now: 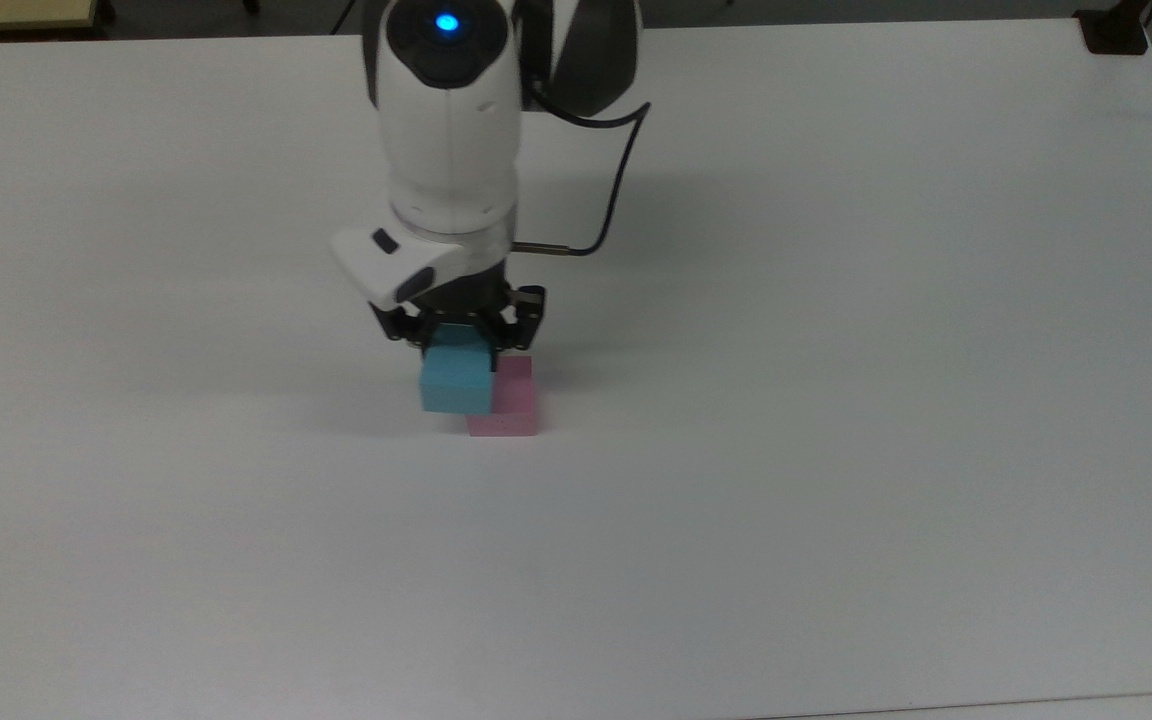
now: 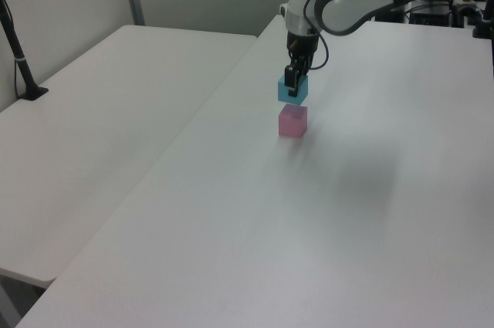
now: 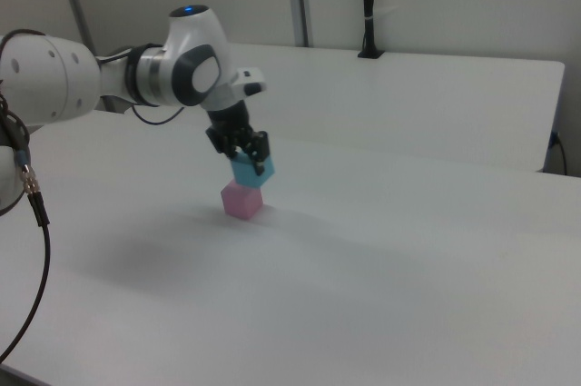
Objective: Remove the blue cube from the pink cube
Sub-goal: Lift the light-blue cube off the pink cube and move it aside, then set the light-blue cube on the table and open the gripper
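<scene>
— Where is the blue cube [image 1: 456,378]?

— Held in the air by the gripper [image 1: 458,338], whose two black fingers are closed against its opposite sides near the top. In the left view the blue cube [image 2: 292,90] hangs clear above the pink cube [image 2: 292,121], with a strip of table between them.

— And from above?

— In the top view the pink cube [image 1: 506,402] sits flat on the white table [image 1: 836,400], and the blue one lies at about its ten o'clock, covering its far-left corner. In the right view the blue cube [image 3: 251,170] is just over the pink cube [image 3: 242,200]; whether they touch there is hard to say, though the left view suggests they are apart.

— Anything standing in the way?

— Nothing lies on the table near the cubes. The arm [image 1: 448,130] comes in from twelve o'clock in the top view, with a black cable [image 1: 616,190] looping off at its two o'clock. A second white table [image 2: 100,127] stands alongside in the left view, at nine o'clock, carrying a black post [image 2: 19,58], well apart from the cubes. In the right view a black post [image 3: 368,4] stands on the far table at twelve o'clock.
</scene>
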